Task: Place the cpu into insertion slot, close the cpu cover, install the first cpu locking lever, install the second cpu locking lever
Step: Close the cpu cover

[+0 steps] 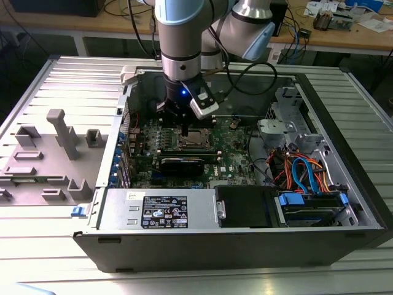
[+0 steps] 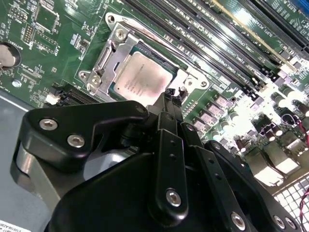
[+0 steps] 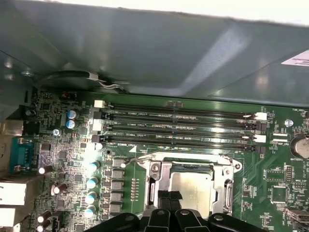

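Gripper (image 2: 174, 93) is pinched shut, nothing between the tips that I can make out. It's down inside the open PC case (image 1: 184, 239), tips right at the edge of the insertion slot (image 1: 196, 140) on the green motherboard (image 1: 236, 157).

Progress looks decent: the cpu (image 2: 142, 77) is seated in the slot, and the cpu cover (image 2: 118, 48) lies flat over it, framing the silver top.

A thin wire lever (image 3: 186, 156) runs along the slot's far side in the first wrist view, next to the memory slots (image 3: 176, 126). Can't tell if either lever is latched, so I'd call that part unfinished.
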Robot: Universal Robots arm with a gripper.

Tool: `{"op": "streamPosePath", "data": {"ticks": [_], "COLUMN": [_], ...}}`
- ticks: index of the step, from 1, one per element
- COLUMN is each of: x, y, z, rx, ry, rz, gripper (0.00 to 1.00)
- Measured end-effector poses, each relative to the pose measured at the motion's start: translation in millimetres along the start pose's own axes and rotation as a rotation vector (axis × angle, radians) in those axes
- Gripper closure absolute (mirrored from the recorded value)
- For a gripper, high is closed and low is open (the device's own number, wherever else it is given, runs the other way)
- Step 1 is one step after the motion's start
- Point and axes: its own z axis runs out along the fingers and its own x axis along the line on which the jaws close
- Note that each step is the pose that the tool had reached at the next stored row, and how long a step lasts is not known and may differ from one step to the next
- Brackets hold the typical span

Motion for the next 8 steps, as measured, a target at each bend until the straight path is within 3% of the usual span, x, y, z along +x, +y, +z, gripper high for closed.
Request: {"op": "streamPosePath", "data": {"ticks": [8], "x": [-10.8], "y": [-1.6], "z": [1.4], "rx": [0.0012], "ry": [-0.0002], "rz": [0.015], "gripper": [0.89]}}
